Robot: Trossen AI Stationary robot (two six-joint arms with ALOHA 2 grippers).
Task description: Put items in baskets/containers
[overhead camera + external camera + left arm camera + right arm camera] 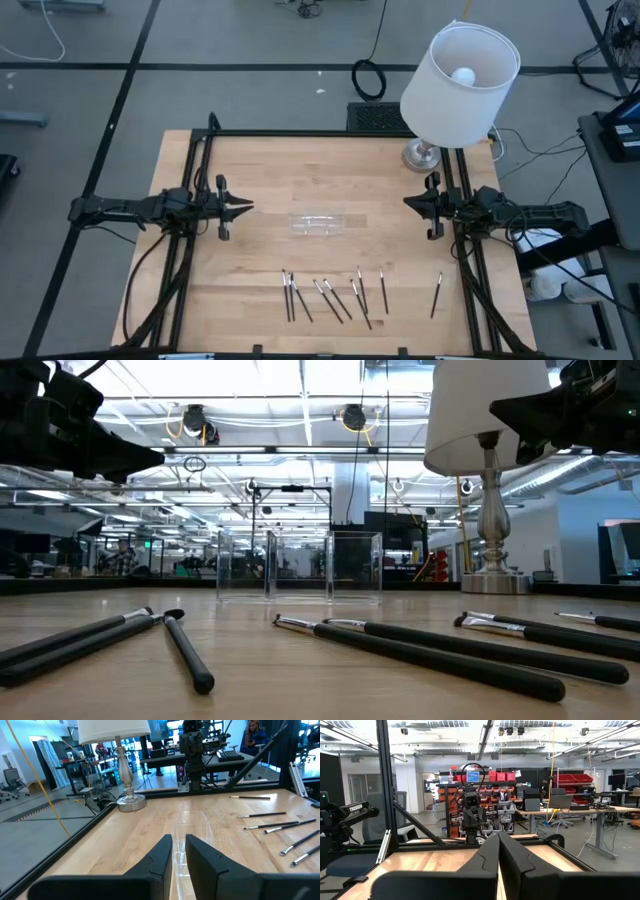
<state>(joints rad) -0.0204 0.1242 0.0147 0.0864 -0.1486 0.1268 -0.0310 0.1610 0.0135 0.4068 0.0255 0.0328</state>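
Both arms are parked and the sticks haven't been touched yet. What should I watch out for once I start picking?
1. The sticks lie in a loose row near the table's front edge, some close together, so a grasp may drag or lift two.
2. The clear tray is light and hard to see; a drop could nudge it.
3. The lamp overhangs the table beside the right gripper, so a high swing might clip it.

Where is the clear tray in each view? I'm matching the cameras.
High view: clear tray at table centre, between both grippers.
Low view: mid-picture, behind the sticks.
Left wrist view: just past the fingers.
Right wrist view: not visible.
Shared landmark: the lamp, absent only from the right wrist view.
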